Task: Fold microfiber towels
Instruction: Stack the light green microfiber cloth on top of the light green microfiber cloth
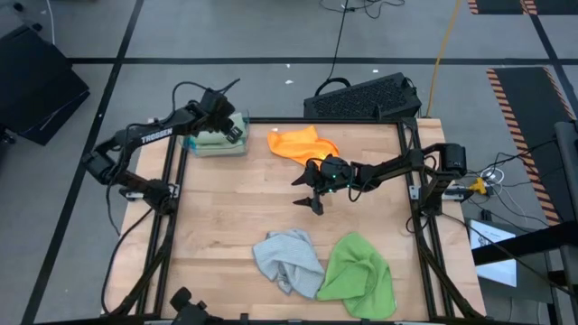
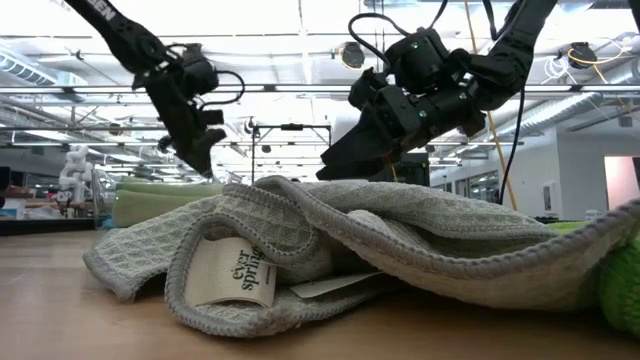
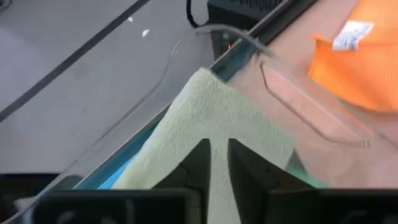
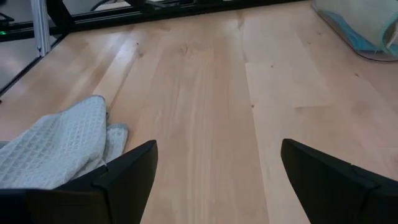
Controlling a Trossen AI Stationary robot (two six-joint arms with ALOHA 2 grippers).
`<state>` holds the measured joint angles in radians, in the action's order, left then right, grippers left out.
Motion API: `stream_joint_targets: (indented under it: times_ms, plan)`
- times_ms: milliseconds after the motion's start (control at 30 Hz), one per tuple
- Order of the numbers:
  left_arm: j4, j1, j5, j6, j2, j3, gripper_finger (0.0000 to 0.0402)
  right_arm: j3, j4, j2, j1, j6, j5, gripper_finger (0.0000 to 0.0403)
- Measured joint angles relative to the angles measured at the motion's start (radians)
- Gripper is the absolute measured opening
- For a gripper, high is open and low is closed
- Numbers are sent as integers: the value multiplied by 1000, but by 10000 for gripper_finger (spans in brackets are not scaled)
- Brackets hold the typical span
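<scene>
— So, from above, how far along are we?

— Partly, I judge. My left gripper (image 1: 228, 122) hangs over the clear bin (image 1: 242, 144) at the table's (image 1: 226, 217) far left corner, where a folded sage towel (image 1: 210, 142) lies. Three towels wait loose: the orange towel (image 1: 302, 143) near the far edge, the grey towel (image 1: 287, 260) and green towel (image 1: 358, 274) crumpled, touching, at the near edge. My right gripper (image 1: 312, 200) hovers mid-table, jaws spread wide, holding nothing.

— And at table height?

— The grey one fills the view: waffle weave, bound hem, a white label (image 2: 231, 272), rumpled in soft folds. The stack shows pale green behind it.

— Your left wrist?

— My two fingers (image 3: 245, 171) stand close together with only a thin gap, right over the sage towel, a flat nubby square; I cannot tell whether they pinch it. A bright blue layer peeks beneath, inside the bin's glossy curved wall. The orange one lies beyond.

— Right wrist?

— Fingers far apart over bare blond wood, grey towel near.
</scene>
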<state>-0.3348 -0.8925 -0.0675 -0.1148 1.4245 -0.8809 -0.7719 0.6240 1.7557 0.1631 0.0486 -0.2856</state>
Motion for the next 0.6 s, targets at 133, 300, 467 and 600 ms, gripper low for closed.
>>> stream_joint_targets:
  times_ms: [133,300,467,600]
  plan:
    - [61,-4,-3,42,32,58,9,0,0,0,-2,15,0,334]
    - [151,-6,-7,61,56,132,16,0,0,0,-2,19,0,334]
    - [203,-1,16,72,62,169,17,0,-1,0,-2,19,0,334]
    - [203,9,12,72,31,156,4,0,-1,0,-2,19,0,334]
